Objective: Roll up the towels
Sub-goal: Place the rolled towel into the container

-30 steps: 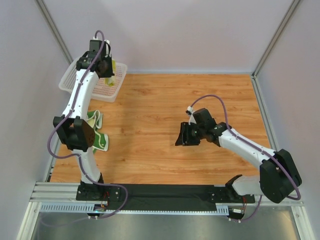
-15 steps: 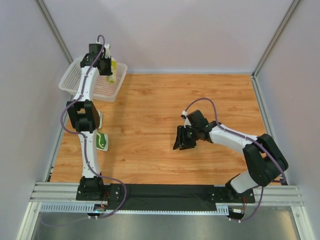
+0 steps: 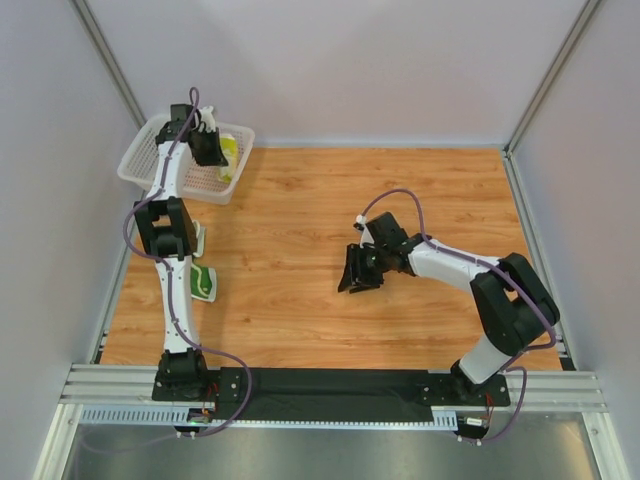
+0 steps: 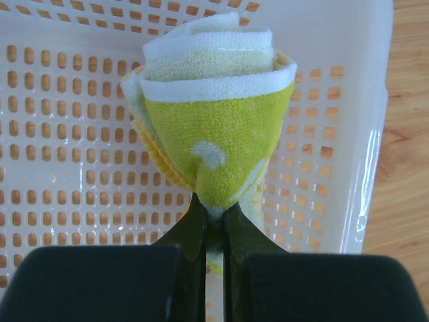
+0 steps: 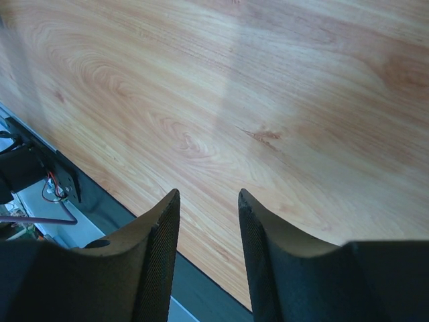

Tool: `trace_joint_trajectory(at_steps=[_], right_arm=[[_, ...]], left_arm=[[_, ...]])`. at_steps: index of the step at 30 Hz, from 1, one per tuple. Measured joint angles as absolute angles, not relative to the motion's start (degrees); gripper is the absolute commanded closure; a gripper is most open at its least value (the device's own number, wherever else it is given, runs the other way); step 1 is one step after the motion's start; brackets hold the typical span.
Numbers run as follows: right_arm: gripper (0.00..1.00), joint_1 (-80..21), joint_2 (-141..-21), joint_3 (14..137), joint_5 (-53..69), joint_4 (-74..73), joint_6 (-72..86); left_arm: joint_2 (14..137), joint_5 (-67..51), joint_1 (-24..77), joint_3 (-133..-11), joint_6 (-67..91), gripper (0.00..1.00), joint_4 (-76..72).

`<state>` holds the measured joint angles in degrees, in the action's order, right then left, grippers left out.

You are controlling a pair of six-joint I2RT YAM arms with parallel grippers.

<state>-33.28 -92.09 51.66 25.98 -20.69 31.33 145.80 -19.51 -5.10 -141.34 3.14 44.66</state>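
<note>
Yellow-green towel (image 4: 214,134), already rolled into a snug bundle, is pinched at its lower end between the closed fingers (image 4: 191,228) of the left gripper (image 4: 213,211), and the roll stands out beyond the tips. Just behind it lies the white basket (image 4: 365,80), so the step in hand looks like dropping off a finished roll. The next move calls for parting the fingers with the roll inside the rim. The right gripper (image 5: 209,228) hangs over the wooden table (image 5: 281,80), fingers apart and holding nothing. The patterned towels (image 3: 206,284) lie seemingly flat by the table's left edge, well apart from both grippers.
</note>
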Motion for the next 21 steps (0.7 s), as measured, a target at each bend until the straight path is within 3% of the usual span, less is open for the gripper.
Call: trace_joint_trajectory(at_steps=[14,19,21], right_arm=[[0.59,-34.41,-96.05,53.93,27.88,-20.58,31.7],[0.6,-35.64,-98.13,54.89,28.27,-20.47,32.1],[0.6,-36.01,-98.39,55.0,28.45,-20.47,32.32]], left_arm=[[146.78,-20.18,-5.17,-142.69,-6.13,0.99,53.93],[148.14,-19.55,-4.91,-142.91,-7.29,0.82,54.48],[148.42,-19.35,-4.86,-143.02,-7.75,0.62,54.35]])
